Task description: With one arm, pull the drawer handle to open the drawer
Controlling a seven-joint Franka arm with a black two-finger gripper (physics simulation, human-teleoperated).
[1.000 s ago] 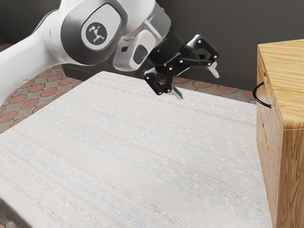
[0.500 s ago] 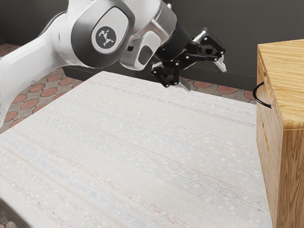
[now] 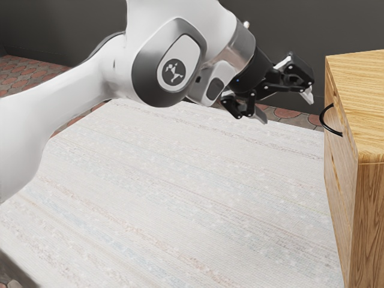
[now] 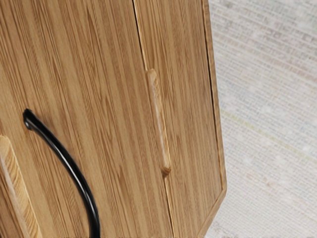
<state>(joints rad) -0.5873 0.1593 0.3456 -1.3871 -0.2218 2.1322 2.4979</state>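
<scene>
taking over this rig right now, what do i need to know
The gripper is open and empty, in the air above the table, to the exterior view's left of the handle and not touching it.
The drawer is in the wooden cabinet. Its front looks flush, so it is shut.
Done: nothing gripped or pulled yet.
Left: reach the handle, grip it, pull the drawer open.

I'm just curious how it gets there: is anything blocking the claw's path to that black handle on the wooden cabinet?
Nothing visible does. The open gripper hangs above the table, apart from the black drawer handle on the wooden cabinet, with only open air between them.
</scene>
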